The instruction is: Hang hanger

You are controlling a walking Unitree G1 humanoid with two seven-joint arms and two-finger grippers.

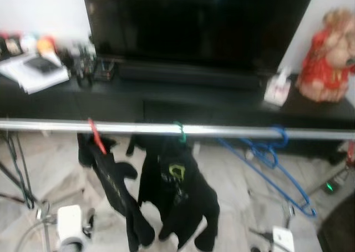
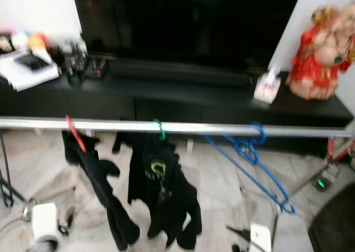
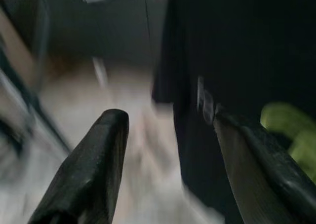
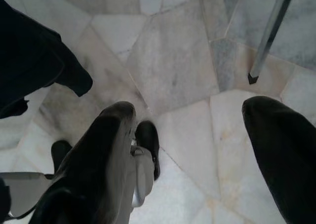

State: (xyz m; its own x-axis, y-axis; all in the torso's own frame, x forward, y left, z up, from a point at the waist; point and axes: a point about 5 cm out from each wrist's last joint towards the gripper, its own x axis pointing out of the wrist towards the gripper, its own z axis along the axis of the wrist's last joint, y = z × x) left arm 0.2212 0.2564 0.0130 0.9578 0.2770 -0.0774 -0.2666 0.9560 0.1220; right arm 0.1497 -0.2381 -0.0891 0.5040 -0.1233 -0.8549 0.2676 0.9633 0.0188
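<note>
Blue hanger [image 1: 266,152] is hanging on rail [image 1: 222,131]; your left gripper [image 3: 168,160] and right gripper [image 4: 187,150] are gaping empty. You're likely retreating next.

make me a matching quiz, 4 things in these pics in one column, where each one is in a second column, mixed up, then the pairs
Things:
1. red hanger
2. green hanger
3. blue hangers
4. red figurine

Places:
A. on the black cabinet, robot's right end
B. on the rail, carrying no clothes
C. on the rail, holding the garment with a green logo
D. on the rail, nearest the robot's left

Pairs: 1-D, 2-C, 3-B, 4-A
</note>
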